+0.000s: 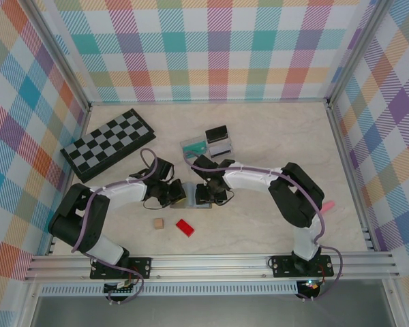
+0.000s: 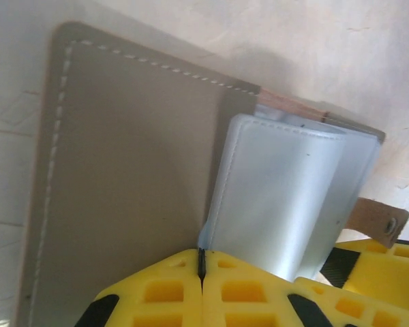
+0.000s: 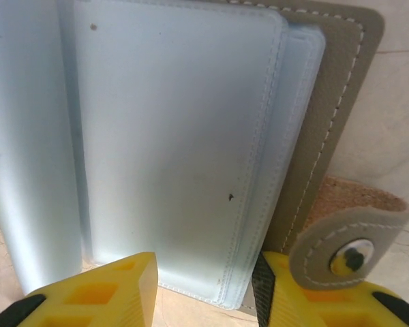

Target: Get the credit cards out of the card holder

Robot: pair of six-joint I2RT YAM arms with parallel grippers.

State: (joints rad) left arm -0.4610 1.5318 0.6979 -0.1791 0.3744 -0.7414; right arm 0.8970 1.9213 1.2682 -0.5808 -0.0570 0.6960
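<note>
The card holder [image 2: 129,197] lies open on the table, grey cover down, with pale blue-grey sleeves [image 3: 170,136] standing up from it. My left gripper [image 2: 202,272] is shut on the thin edge of one sleeve. My right gripper [image 3: 204,293] is open, its yellow fingers [image 3: 123,289] either side of the sleeves' lower edge, next to the snap tab [image 3: 351,255]. From above, both grippers [image 1: 176,196] [image 1: 206,194] meet over the card holder [image 1: 189,202]. Three credit cards lie behind them: black [image 1: 217,131], silver-grey [image 1: 221,147] and teal [image 1: 193,145].
A folding chessboard [image 1: 109,143] lies at the back left. A small red block [image 1: 185,227] and a tan cube [image 1: 159,223] sit near the front edge. A pink object [image 1: 327,204] lies beside the right arm. Checked walls enclose the table.
</note>
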